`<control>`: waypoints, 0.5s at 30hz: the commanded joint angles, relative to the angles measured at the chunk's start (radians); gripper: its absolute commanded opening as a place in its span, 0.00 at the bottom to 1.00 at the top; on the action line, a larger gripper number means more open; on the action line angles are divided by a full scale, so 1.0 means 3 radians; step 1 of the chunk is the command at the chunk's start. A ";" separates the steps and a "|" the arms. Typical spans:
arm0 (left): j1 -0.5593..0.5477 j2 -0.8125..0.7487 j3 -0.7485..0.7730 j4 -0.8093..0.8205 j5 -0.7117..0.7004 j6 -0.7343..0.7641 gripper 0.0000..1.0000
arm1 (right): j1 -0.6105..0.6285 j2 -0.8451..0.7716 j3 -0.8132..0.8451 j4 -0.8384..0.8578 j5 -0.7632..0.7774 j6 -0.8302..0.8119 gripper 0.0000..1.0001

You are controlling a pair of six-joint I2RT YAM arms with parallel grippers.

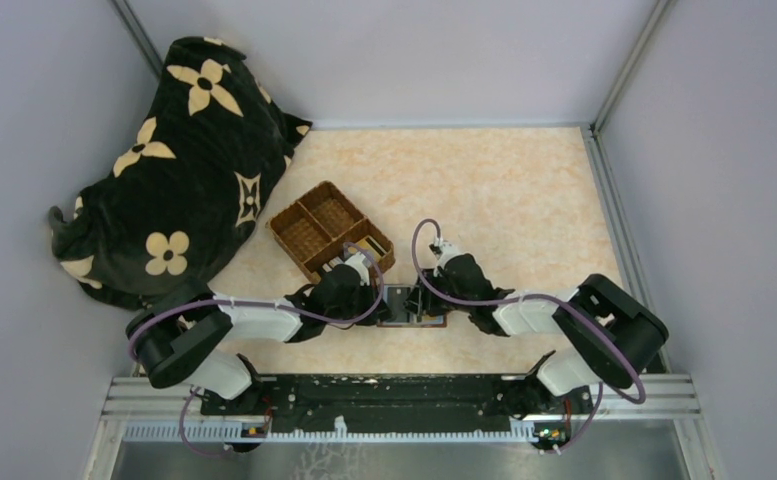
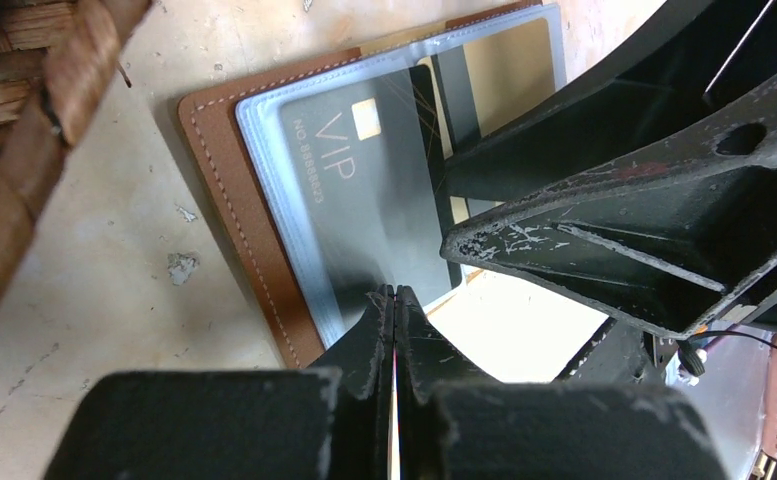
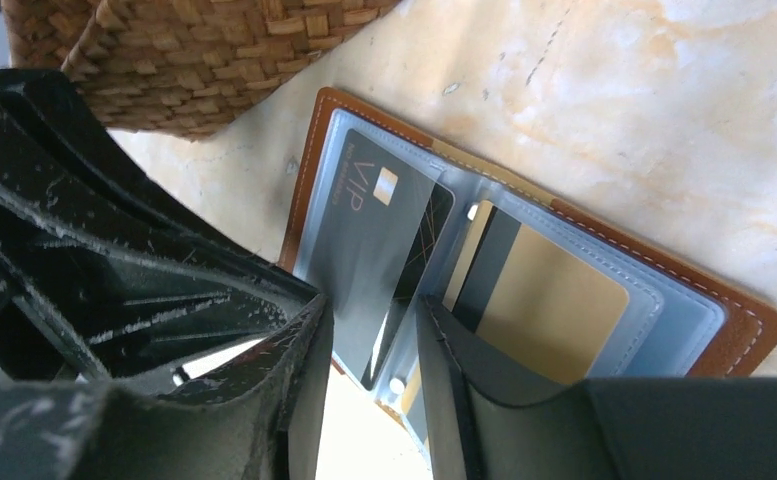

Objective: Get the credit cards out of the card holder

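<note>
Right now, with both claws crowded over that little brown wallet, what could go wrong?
1. The right gripper stands open around the grey VIP card, which sits inside a clear sleeve. Closing might pinch the sleeve too and lift the whole card holder.
2. The left gripper, shut at the holder's edge, is very close to the right one, so they could bump.

Brown card holder (image 3: 747, 330) lies open — grey VIP card (image 3: 364, 250), gold card (image 3: 549, 310) sleeved.
</note>
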 commanded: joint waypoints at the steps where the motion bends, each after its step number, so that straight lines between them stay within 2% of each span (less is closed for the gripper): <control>1: 0.0022 0.0080 -0.0086 -0.0139 0.0075 -0.0043 0.00 | 0.0013 0.0068 -0.0137 0.0295 -0.0269 0.0083 0.35; 6: 0.0022 0.0098 -0.0084 -0.0139 0.0073 -0.0052 0.00 | -0.0119 0.0124 -0.0388 0.1145 -0.0770 0.0466 0.34; 15: 0.0022 0.0086 -0.0104 -0.0110 0.0071 -0.0073 0.00 | -0.0135 0.0319 -0.0487 0.1794 -0.0975 0.0798 0.32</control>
